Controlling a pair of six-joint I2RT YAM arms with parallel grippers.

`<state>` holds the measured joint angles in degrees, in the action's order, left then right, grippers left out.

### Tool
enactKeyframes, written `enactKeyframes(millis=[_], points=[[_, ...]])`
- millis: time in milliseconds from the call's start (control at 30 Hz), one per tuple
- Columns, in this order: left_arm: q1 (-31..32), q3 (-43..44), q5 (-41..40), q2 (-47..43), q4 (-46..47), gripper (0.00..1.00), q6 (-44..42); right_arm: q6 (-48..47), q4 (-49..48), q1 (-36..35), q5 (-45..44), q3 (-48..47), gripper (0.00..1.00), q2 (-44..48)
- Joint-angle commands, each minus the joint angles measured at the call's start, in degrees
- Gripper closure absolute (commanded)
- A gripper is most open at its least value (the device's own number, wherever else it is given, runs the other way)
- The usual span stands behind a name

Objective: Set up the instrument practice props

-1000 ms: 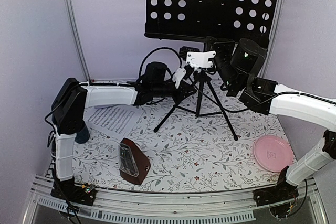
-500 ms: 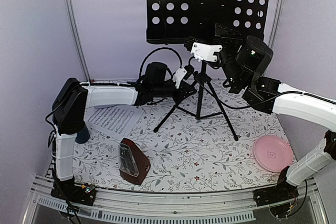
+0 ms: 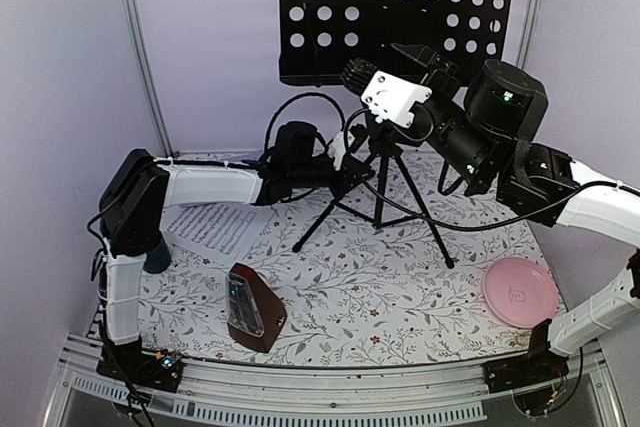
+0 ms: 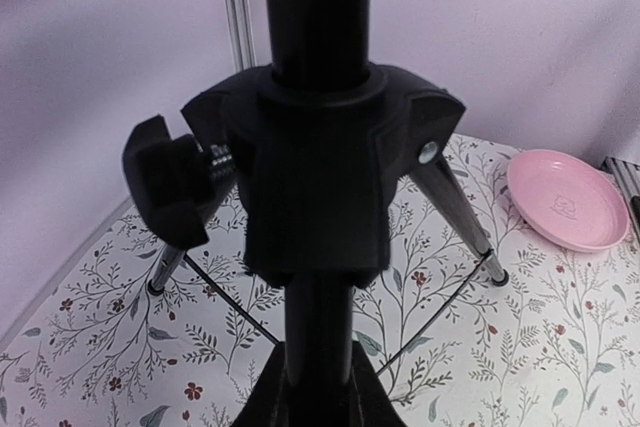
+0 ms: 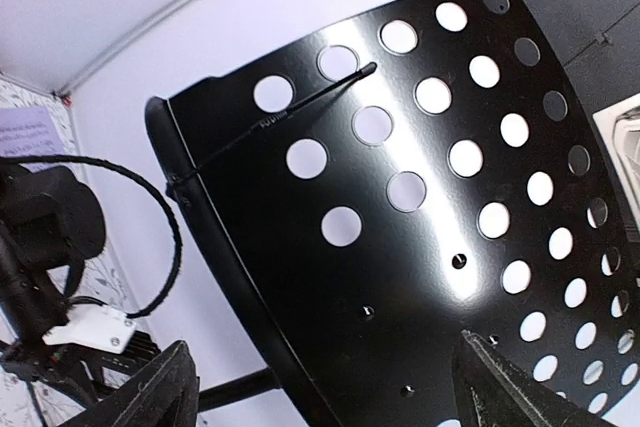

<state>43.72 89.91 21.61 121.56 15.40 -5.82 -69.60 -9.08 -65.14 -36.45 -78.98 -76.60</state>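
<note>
Two arms working at the music stand (image 3: 380,172)
Left gripper (image 3: 350,162) is clasping its pole (image 4: 318,7); right gripper (image 5: 320,347) is hovering wide open, empty, facing the perforated desk (image 5: 400,247).

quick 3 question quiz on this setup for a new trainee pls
1. True or false: the sheet music lies on the music stand's desk.
2. Which sits nearest the right arm's base? A metronome, B pink plate, C mug.
3. Fill in: the right end effector is ___ (open or shut).
Key: 1 false; 2 B; 3 open.
</note>
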Motion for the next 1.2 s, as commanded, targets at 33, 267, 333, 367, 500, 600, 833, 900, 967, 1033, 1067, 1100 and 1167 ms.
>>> enactKeyframes(millis=[33,267,333,367,500,600,833,900,967,1033,1067,1100,1167], points=[[-0.18,-3.84,-0.43,2.26,-10.18,0.90,-0.21,26.53,15.34,-0.16,8.63,1.01,0.11,2.23],[-0.49,-4.85,1.58,-1.42,-9.41,0.69,0.36,43.30,15.93,1.35,15.31,13.29,0.13,5.19],[-0.48,-6.19,2.22,-3.10,-7.80,0.63,0.70,47.40,14.50,3.50,18.16,17.22,0.14,7.14],[-0.57,-6.82,2.63,-3.83,-7.03,0.61,0.88,50.03,13.47,4.90,19.75,19.32,0.14,8.17],[-1.19,-9.49,4.24,-6.49,-4.18,0.55,2.53,54.83,9.40,9.84,24.10,25.50,0.16,10.94],[-2.39,-11.47,4.76,-8.24,-2.50,0.50,4.50,57.24,9.00,11.91,26.29,26.68,0.16,10.66],[-5.44,-16.91,6.14,-12.70,3.26,0.47,9.47,65.09,6.98,22.18,33.95,30.13,0.16,11.52],[-5.60,-16.96,5.81,-12.55,2.88,0.47,9.44,66.62,6.56,25.99,36.45,30.77,0.16,11.31],[-5.67,-16.51,5.29,-11.92,1.96,0.47,9.28,67.32,6.25,28.69,38.25,30.58,0.15,10.28],[-5.67,-15.45,4.96,-10.98,0.57,0.47,8.89,67.55,6.03,30.81,39.57,29.96,0.15,8.63],[-5.69,-14.87,4.87,-10.54,-0.34,0.47,8.68,67.66,6.01,32.11,40.39,29.52,0.15,7.84],[-5.67,-14.14,5.01,-10.06,-1.24,0.46,8.45,67.75,5.93,33.04,41.22,28.97,0.15,7.03],[-5.62,-13.14,5.76,-9.48,-2.87,0.45,7.65,68.02,5.90,34.93,43.78,27.96,0.15,5.30]])
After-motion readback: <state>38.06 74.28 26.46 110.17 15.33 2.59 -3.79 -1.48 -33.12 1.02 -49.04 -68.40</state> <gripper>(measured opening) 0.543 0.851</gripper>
